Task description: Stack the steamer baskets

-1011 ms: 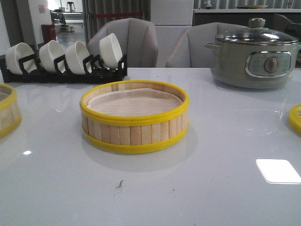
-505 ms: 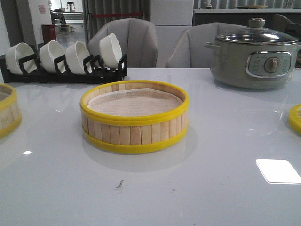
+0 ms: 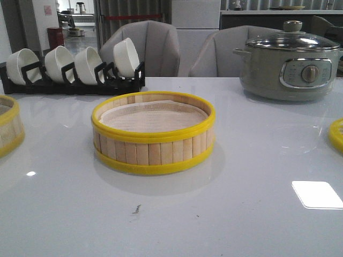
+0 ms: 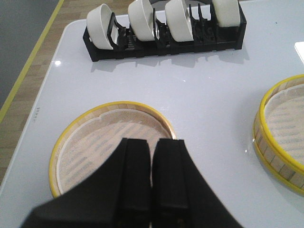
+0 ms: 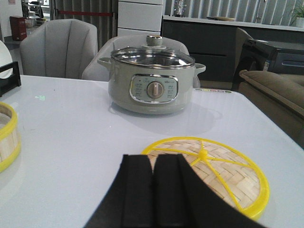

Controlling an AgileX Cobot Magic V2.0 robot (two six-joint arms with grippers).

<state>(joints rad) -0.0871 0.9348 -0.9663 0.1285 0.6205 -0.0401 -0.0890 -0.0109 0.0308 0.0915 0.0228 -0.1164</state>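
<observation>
on glossy white table [image 3: 241,214], grey chairs [image 3: 147,48] behind

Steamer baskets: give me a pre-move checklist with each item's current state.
1. Centre basket upright, open top free: ok.
2. Left basket upright on the table, nothing in it but its liner: ok.
3. Left gripper above the left basket, fingers closed, must open: not ok.
4. Right gripper closed near the lid, holding nothing: ok.
5. Lid lies flat, unobstructed: ok.
6. Arm path from left basket to centre: cannot tell.
</observation>
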